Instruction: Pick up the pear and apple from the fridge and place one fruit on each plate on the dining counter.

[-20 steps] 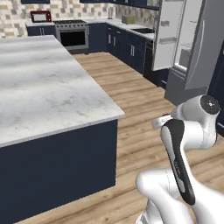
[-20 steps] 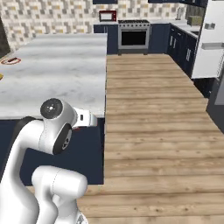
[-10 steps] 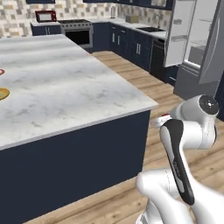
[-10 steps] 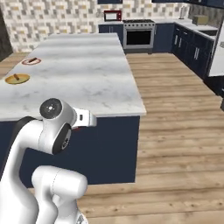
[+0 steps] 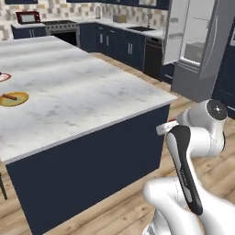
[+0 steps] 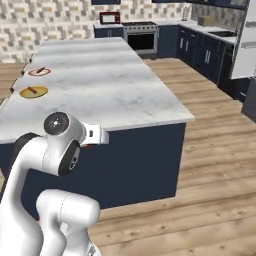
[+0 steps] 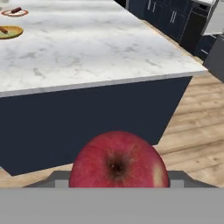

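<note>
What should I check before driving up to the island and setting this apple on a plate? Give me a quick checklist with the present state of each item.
1. Apple in the gripper: ok, it sits right at the hand camera between the fingers.
2. Plates visible: ok, the yellow-rimmed plate and a white, red-rimmed plate lie along the left side of the dining counter.
3. Plates free of fruit: ok; each holds only a small dark-red streak.
4. Plates near the arm: not ok, the nearest corner is far from them.
5. Pear location: cannot tell.
6. Fridge door: open.
</note>
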{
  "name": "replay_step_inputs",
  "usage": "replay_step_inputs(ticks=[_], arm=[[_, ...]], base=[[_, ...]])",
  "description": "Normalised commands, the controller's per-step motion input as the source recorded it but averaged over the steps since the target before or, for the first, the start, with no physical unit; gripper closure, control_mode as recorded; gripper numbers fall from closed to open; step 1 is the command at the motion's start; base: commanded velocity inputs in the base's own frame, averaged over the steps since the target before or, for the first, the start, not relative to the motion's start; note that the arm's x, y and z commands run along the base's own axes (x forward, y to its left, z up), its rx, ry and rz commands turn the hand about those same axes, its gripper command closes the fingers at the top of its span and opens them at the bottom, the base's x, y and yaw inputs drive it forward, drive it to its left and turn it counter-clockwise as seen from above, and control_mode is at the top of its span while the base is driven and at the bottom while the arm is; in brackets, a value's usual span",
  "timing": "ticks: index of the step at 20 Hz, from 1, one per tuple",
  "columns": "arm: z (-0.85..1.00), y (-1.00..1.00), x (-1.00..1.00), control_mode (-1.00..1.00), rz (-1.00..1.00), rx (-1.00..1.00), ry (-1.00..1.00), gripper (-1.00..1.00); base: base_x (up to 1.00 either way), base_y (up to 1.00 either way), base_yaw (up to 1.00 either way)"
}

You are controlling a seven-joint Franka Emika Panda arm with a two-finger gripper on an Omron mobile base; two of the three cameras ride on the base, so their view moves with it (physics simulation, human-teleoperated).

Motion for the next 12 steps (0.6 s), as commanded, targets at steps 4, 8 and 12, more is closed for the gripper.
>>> replay_step_inputs(ticks=[4, 8, 12], arm=[[0.00, 0.00, 0.00, 1.00, 0.00, 0.00, 0.00, 1.00], [0.00, 0.00, 0.00, 1.00, 0.00, 0.00, 0.00, 1.00], [0.00, 0.00, 0.00, 1.00, 0.00, 0.00, 0.00, 1.00]], base=[[-0.75, 0.99, -0.32], [-0.96, 0.90, -0.29], [-0.94, 0.91, -0.28]])
